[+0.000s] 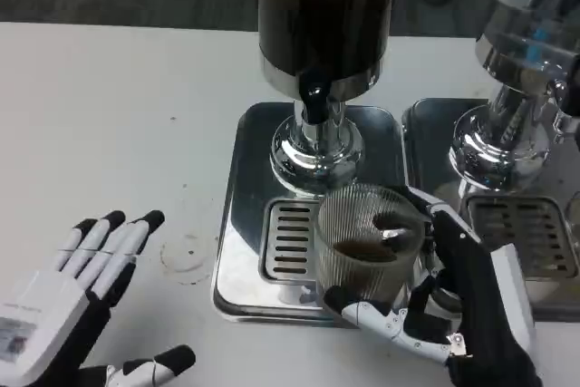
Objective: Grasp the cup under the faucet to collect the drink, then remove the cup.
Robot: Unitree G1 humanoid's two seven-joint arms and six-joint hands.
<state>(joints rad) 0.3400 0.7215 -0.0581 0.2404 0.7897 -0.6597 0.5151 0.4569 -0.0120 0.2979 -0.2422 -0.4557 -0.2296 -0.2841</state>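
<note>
I see my right hand [453, 301] wrapped around the cup [367, 242], thumb across the near side, other fingers [426, 215] curling round the far right side. The fingers are holding that ribbed clear cup firmly. The cup is held above the steel tray [237, 224], right of the slots, and there's a little dark drink in the bottom. It is upright, just near of the dispenser's chrome base [317, 151]. The faucet [314, 101], a black spout, hangs under the dark tank [323, 11], a touch far and left of the cup's rim as I look at it; whether the cup is squarely beneath it, I can't tell.

My left hand [72, 314] is at the near left above the white tabletop [118, 133], well apart from the tray. Its fingers are spread wide and pointing away from me, holding nothing, thumb out at the near edge.

Over on the right there's a second dispenser [512, 115] on its own tray [426, 133], touching-close beside the first tray, with its own grate [517, 233].
</note>
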